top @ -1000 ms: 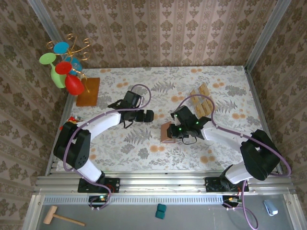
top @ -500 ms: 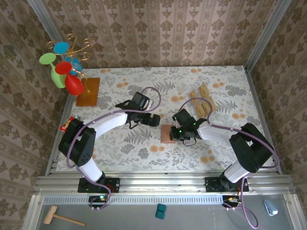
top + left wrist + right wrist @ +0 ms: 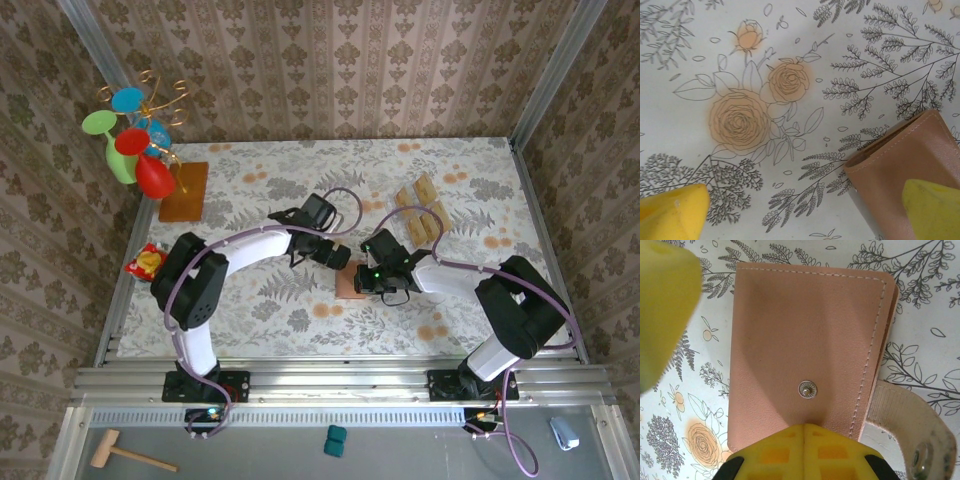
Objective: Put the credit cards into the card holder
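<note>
Orange-brown wooden board (image 3: 185, 190) at 10 o'clock, tan-gold rectangular credit cards (image 3: 420, 212) at 1 o'clock of reddish-brown leather card holder (image 3: 347, 285) on worktop (image 3: 480, 180). Left hand (image 3: 340, 258) open, straddling card holder corner. Right hand (image 3: 805, 432) closed at card holder edge.

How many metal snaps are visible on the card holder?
2: the face snap on the front of the card holder, and the strap snap on its strap, lower right. Others may be hidden underneath.

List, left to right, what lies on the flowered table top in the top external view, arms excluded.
Red-and-yellow snack bag → orange-brown wooden board → reddish-brown leather card holder → tan-gold rectangular credit cards
</note>
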You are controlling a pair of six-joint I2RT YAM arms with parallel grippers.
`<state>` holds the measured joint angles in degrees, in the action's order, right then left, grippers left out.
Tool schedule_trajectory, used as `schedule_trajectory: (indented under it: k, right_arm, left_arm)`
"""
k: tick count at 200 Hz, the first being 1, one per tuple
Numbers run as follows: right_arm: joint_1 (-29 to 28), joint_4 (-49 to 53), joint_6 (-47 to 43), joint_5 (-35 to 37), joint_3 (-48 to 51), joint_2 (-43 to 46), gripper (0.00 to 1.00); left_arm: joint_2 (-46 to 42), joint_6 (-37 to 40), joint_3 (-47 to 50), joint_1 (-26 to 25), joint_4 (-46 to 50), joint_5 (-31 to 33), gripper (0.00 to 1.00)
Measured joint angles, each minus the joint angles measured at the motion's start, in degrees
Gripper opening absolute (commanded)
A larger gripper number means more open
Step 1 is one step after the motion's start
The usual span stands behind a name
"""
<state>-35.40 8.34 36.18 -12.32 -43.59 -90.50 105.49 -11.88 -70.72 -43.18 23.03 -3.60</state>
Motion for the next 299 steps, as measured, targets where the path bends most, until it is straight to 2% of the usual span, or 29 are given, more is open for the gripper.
schedule_trajectory:
  k: [161,199,247,299]
  right_arm:
    - [0.35,-0.63,-0.02,-0.15,0.15,-0.20,0.04]
    - [3.39,2.32,-0.24,-0.35,0.15,4.92,0.13]
    - [8.46,8.24,-2.19,0.00,-1.42,13.73,0.37]
    - [8.98,13.64,-4.13,0.24,-3.61,11.76,0.38]
  left_arm:
    - [4.42,-0.13,0.09,-0.76,-1.18,0.66,1.00]
    - [4.37,-0.52,1.07,-0.76,-2.89,0.68,1.00]
    - [3.80,-0.96,2.47,-0.76,-4.63,0.87,1.00]
    - [3.52,-1.38,3.21,-0.76,-5.84,1.01,1.00]
